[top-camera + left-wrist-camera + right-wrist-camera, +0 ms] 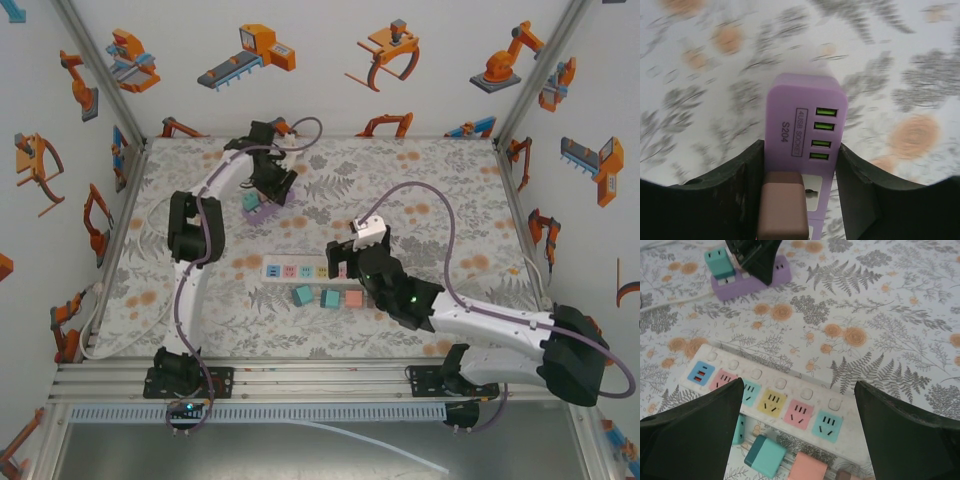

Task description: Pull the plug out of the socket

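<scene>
Surface: floral-cloth table [440, 190]; walls [300, 60] printed with robots.
Purple socket [800, 100]: smooth rounded block, far left.
Brown plug [783, 205]: boxy, seated in it.
Left gripper [800, 147]: clamps socket's sides.
Right gripper [799, 384]: spread over white strip [785, 385].

White power strip [775, 400], loose teal plug [765, 456], pink plug [807, 467], floral tablecloth [900, 315].

loose plugs [329, 298] beside strip [285, 270], open tabletop [440, 190] beyond
</scene>
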Robot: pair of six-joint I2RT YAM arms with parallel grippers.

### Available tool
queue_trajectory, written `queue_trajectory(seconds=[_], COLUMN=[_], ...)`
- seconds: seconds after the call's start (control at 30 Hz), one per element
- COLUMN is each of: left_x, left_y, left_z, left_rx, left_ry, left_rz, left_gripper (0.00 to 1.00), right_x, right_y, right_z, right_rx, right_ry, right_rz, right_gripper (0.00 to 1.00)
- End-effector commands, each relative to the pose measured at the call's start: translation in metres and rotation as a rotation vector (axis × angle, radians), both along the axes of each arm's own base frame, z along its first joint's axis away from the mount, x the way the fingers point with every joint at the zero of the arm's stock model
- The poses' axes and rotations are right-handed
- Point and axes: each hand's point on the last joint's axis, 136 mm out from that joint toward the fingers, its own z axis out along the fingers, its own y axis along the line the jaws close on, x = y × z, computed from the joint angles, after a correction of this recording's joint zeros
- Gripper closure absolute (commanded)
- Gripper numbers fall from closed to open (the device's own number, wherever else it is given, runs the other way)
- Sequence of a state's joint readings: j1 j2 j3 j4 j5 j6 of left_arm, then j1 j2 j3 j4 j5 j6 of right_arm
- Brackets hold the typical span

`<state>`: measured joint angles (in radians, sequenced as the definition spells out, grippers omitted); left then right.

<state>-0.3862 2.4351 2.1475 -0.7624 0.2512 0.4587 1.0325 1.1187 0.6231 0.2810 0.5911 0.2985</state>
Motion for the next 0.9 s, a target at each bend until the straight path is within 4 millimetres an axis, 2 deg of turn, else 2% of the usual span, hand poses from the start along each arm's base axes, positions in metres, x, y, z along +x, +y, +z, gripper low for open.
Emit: queue_trajectory(seconds=[0.0,0.17,0.37,0.47,0.6,0.7,0.8,0.87], left_x=[-0.057,-0.095,-0.133,-0.138,-0.143,-0.143,-0.14,-0.138], left_y=[-0.058,-0.105,-0.146,-0.156,-0.165,-0.168,-0.17,-0.172], left_z=[0.031,0.038,0.029,0.023,0.018,0.021,0.039,0.063], left_rx=[-0.096,-0.16,-0.135,-0.101,-0.077,-0.073,-0.099,-0.141], left_ry=[0.035,0.055,0.052,0.007,-0.053,-0.097,-0.142,-0.193], left_rz=[-0.235,-0.37,-0.472,-0.492,-0.524,-0.527,-0.516,-0.491], left_gripper=[0.55,0.53,0.5,0.47,0.36,0.35,0.34,0.34], right_x=[-0.001,-0.008,-0.017,-0.019,-0.019,-0.018,-0.016,-0.013], right_y=[-0.024,-0.052,-0.079,-0.088,-0.093,-0.095,-0.097,-0.097], right_z=[0.005,0.012,0.018,0.02,0.021,0.022,0.027,0.031], right_rx=[-0.016,-0.006,0.02,0.021,0.027,0.026,0.007,-0.004], right_ry=[-0.03,-0.051,-0.075,-0.086,-0.088,-0.091,-0.107,-0.118], right_rz=[-0.069,-0.115,-0.164,-0.184,-0.194,-0.199,-0.2,-0.183], right_gripper=[0.18,0.18,0.19,0.19,0.19,0.19,0.18,0.18])
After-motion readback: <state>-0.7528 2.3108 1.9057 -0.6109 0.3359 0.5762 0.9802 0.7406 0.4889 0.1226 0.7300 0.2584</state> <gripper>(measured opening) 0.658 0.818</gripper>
